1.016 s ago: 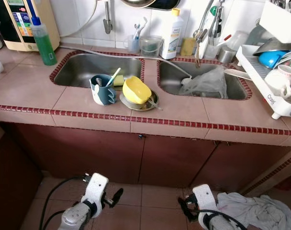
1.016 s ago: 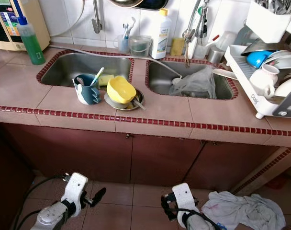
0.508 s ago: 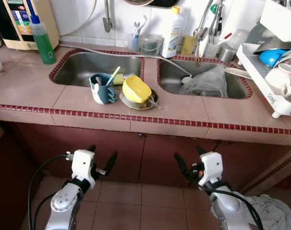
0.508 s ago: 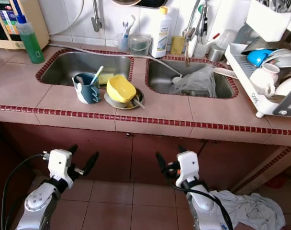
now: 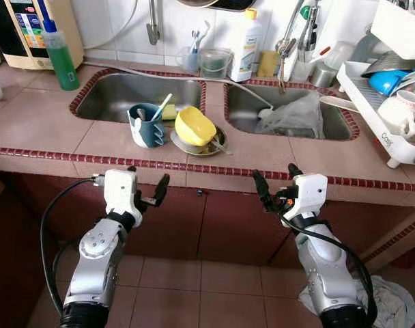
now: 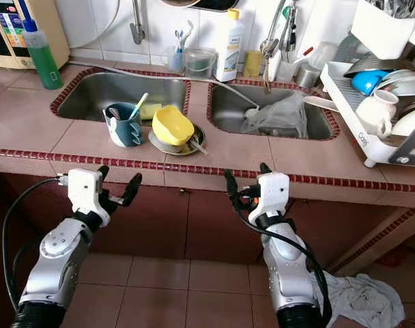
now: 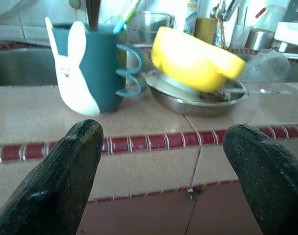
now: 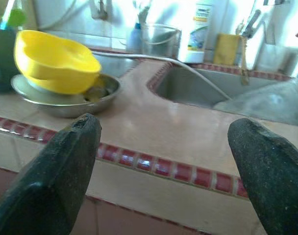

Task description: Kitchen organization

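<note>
While both arms are raised in front of the cabinet, the left gripper (image 5: pixel 147 190) and right gripper (image 5: pixel 276 183) sit just above the height of the counter (image 5: pixel 255 156) edge, fingers apart on each, holding nothing. On the counter in front of the sinks: a teal mug (image 5: pixel 145 126) with a white rabbit face and utensils in it; just beside it a yellow bowl (image 5: pixel 194 127) tilted in a steel dish (image 5: pixel 211 146), a small gap from the mug. Left sink (image 5: pixel 112 97) behind the mug; right sink (image 5: pixel 241 106) holds a crumpled clear bag (image 5: pixel 293 116) with a hose lying across to it. Green bottle (image 5: pixel 59 57) at far left near a beige appliance (image 5: pixel 37 31). White bottle (image 5: pixel 247 48), a clear jug (image 5: pixel 214 63) and a faucet (image 5: pixel 289 42) along the back wall. Dish rack (image 5: pixel 385 116) at right carries a white cup and a blue bowl. Cloth (image 5: pixel 392 307) on the floor by the right arm.

Versus 1.0 s ago: both grippers were below the counter top; now they are just above counter-edge height, pointing toward the counter. Mug, bowl and dish keep their places.
</note>
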Available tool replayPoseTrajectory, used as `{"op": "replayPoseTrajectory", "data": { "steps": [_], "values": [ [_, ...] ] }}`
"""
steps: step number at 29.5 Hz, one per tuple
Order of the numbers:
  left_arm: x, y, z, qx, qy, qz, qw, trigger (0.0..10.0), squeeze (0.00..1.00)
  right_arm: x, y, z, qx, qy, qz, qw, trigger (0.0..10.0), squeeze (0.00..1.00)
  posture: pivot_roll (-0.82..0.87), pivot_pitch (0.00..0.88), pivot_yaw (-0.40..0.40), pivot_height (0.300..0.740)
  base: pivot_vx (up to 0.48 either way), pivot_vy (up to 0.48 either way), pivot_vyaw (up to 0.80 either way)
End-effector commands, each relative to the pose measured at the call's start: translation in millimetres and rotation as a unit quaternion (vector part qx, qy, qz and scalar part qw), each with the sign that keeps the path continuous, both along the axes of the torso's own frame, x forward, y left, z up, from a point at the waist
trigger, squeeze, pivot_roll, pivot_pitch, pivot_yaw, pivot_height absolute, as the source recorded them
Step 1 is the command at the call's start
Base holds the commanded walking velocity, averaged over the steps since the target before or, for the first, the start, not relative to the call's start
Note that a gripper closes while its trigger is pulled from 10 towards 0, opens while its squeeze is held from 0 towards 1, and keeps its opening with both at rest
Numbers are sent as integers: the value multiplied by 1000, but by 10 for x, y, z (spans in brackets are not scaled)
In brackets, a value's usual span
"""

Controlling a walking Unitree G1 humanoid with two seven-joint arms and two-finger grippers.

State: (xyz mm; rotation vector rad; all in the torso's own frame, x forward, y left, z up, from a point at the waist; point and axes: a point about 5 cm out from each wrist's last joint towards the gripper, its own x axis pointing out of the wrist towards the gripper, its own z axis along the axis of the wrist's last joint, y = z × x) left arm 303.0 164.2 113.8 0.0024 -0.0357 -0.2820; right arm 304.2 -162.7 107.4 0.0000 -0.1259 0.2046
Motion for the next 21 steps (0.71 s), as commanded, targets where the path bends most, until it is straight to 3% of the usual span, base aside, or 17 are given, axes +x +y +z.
{"op": "replayPoseTrajectory", "data": {
  "steps": [1, 10, 21],
  "values": [
    [44, 5, 136, -12, -20, 1, 1000, 10000, 0, 59, -53, 197, -11, -38, -16, 999, 10000, 0, 122, 0, -44, 740, 0, 0, 0],
    [65, 50, 195, -2, -15, 26, 1000, 10000, 0, 18, 55, 236, -28, -47, -6, 999, 10000, 0, 109, 0, -38, 740, 0, 0, 0],
    [28, 36, 182, 9, -13, 22, 1000, 10000, 0, -13, -26, 218, -36, -40, -16, 998, 10000, 0, 105, 0, -41, 740, 0, 0, 0]
  ]
}}
